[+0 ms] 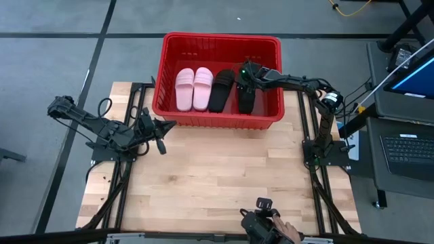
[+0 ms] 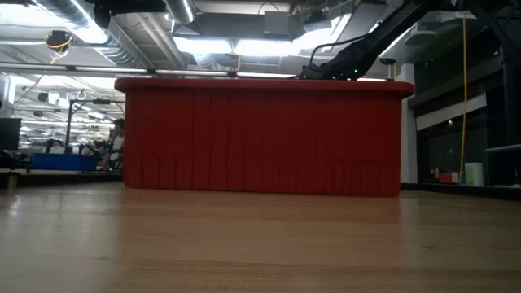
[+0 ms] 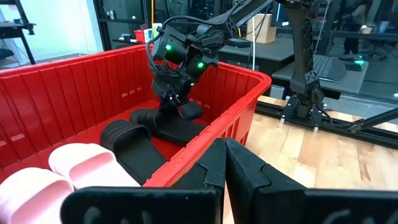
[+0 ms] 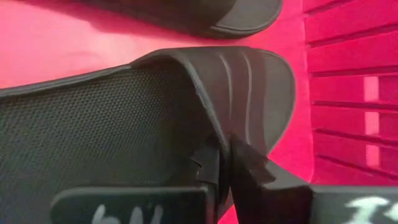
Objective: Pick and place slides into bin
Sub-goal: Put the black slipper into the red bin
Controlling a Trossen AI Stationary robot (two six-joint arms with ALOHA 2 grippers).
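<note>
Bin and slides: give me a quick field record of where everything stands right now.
bin: red, at the table's far edge
pink slides: two, side by side in the bin's left half
black slides: two, in the bin's right half
right gripper: inside the bin, fingers pinched on the strap of the rightmost black slide
left gripper: shut, empty, over the table beside the bin's near left corner
slides outside bin: none visible

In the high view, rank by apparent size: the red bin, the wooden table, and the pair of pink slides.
1. wooden table, largest.
2. red bin, covering a smaller area than the table.
3. pink slides, smallest, side by side inside the bin; the two look alike in size, so they are not ranked against each other.
</note>
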